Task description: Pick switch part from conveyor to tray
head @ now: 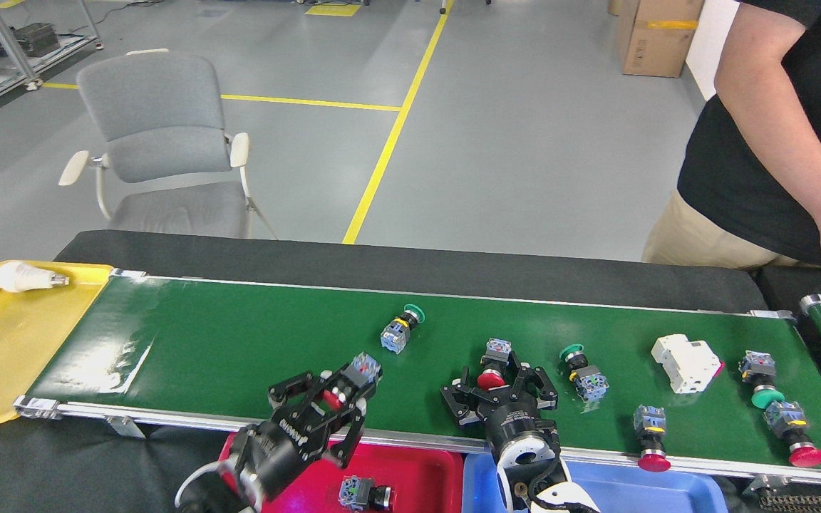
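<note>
my left gripper [336,399] pinches a red-capped switch part with a grey-blue block [353,376], lifted at the glossy green conveyor [225,342] near edge. i judge the next move is lowering it into the red plastic tray [417,477]. my right gripper [499,388] is spread around another red-capped switch [494,365]. grey floor behind, a grey chair [157,135], a person in black [788,135].

Factory floor: conveyor [239,342], yellow floor lines [389,142], cardboard box [656,35].

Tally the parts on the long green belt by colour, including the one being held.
Red-capped switches: 4
Green-capped switches: 3
White breaker: 1
Total: 8
</note>
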{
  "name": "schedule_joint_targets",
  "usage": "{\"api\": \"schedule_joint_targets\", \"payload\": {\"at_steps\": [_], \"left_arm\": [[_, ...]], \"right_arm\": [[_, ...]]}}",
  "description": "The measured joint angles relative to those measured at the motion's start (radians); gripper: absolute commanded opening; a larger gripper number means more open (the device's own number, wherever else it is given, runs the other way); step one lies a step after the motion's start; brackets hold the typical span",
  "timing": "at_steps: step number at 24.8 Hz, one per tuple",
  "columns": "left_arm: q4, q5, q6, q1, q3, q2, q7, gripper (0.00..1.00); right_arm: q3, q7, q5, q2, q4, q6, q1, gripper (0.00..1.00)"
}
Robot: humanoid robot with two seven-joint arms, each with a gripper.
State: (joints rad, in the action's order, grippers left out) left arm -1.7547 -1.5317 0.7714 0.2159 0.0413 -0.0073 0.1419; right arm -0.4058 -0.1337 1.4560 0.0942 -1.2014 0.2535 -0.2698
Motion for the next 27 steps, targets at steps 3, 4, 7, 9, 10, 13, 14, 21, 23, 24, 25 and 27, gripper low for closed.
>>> {"api": "schedule_joint_targets", "payload": {"at_steps": [3,4,7,9,10,13,14,21,23,24,25,27], "left_arm": [[-0.008,0.013,0.008,0.030,0.034,-0.007,0.001,0.98],[-0.009,0.014,0.009,0.032,0.063,-0.014,0.002,0.98],[-0.011,0.015,0.009,0.033,0.166,-0.048,0.004,0.98],[-0.011,0.015,0.009,0.026,0.241,-0.056,-0.005,0.98],[-0.011,0.015,0.013,0.021,0.278,-0.056,-0.017,0.98],[-0.011,0.014,-0.058,0.019,0.359,-0.050,-0.089,0.98],[-0.011,0.013,-0.082,0.020,0.378,-0.044,-0.111,0.98],[0.012,0.010,-0.121,0.026,0.401,-0.002,-0.172,0.99],[0.029,0.009,-0.121,0.026,0.401,-0.002,-0.174,0.99],[0.048,0.005,-0.121,0.023,0.401,-0.002,-0.175,0.99],[0.066,-0.002,-0.122,0.019,0.401,-0.001,-0.173,0.99],[0.100,-0.021,-0.127,0.003,0.403,0.022,-0.159,0.99]], "right_arm": [[-0.019,0.018,0.000,-0.011,-0.029,-0.014,0.005,0.02],[-0.039,0.021,0.000,-0.019,-0.056,-0.042,0.014,0.02],[-0.085,0.028,-0.001,-0.074,-0.189,-0.197,0.080,0.02],[-0.089,0.030,-0.001,-0.105,-0.281,-0.343,0.149,0.14],[-0.090,0.031,-0.001,-0.112,-0.321,-0.430,0.181,0.48],[-0.095,0.032,0.001,-0.116,-0.368,-0.615,0.238,1.00],[-0.095,0.032,0.002,-0.116,-0.370,-0.656,0.240,1.00],[-0.053,0.033,-0.018,-0.118,-0.412,-0.748,0.240,1.00],[0.042,0.033,-0.040,-0.128,-0.435,-0.750,0.253,1.00],[0.108,0.033,-0.058,-0.127,-0.451,-0.753,0.276,1.00],[0.164,0.033,-0.072,-0.119,-0.463,-0.746,0.303,1.00],[0.292,0.038,-0.093,-0.079,-0.494,-0.729,0.373,1.00]]}}
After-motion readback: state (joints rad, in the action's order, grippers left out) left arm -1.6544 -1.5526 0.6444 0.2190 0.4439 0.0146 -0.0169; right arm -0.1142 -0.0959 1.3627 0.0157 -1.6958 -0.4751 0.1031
